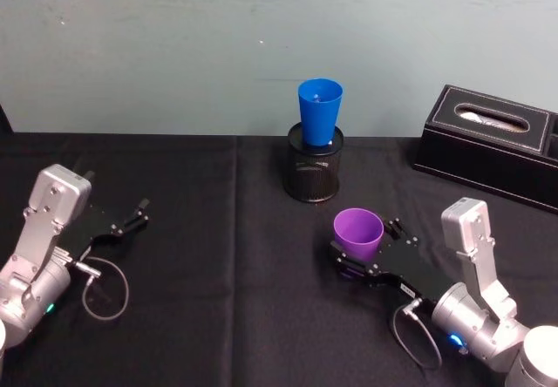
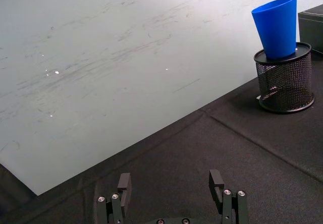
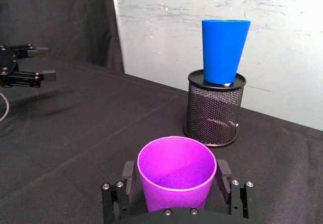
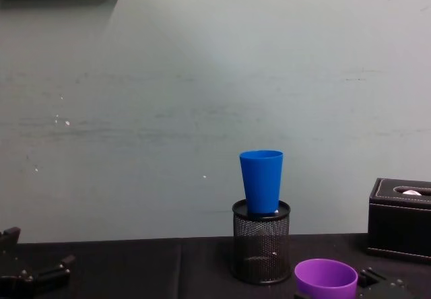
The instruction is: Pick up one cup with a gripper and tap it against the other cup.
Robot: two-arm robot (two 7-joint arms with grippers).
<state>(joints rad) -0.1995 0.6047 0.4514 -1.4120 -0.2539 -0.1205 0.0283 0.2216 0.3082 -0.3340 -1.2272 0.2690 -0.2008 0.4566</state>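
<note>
We see the right gripper (image 1: pixel 364 246) low over the black table (image 1: pixel 218 274), in front of the mesh holder (image 1: pixel 314 173) and a little to its right. Its fingers (image 3: pixel 128 172) are spread wide, and the purple cup (image 3: pixel 176 168) stands upright between them, mouth up. One finger stands on each side of the cup, close by its wall just under the rim. We see no squeeze on the plastic and cannot tell whether either pad actually touches it. The cup's base is hidden behind the gripper, so we cannot tell whether it rests on the cloth.

The blue cup (image 1: pixel 320 112) stands upright on the top of the holder, well apart from the purple cup.

The left gripper (image 1: pixel 138 214) lies far to the left of the holder, near the table, its fingers apart and empty. A black tissue box (image 1: pixel 488 147) sits to the holder's right.
</note>
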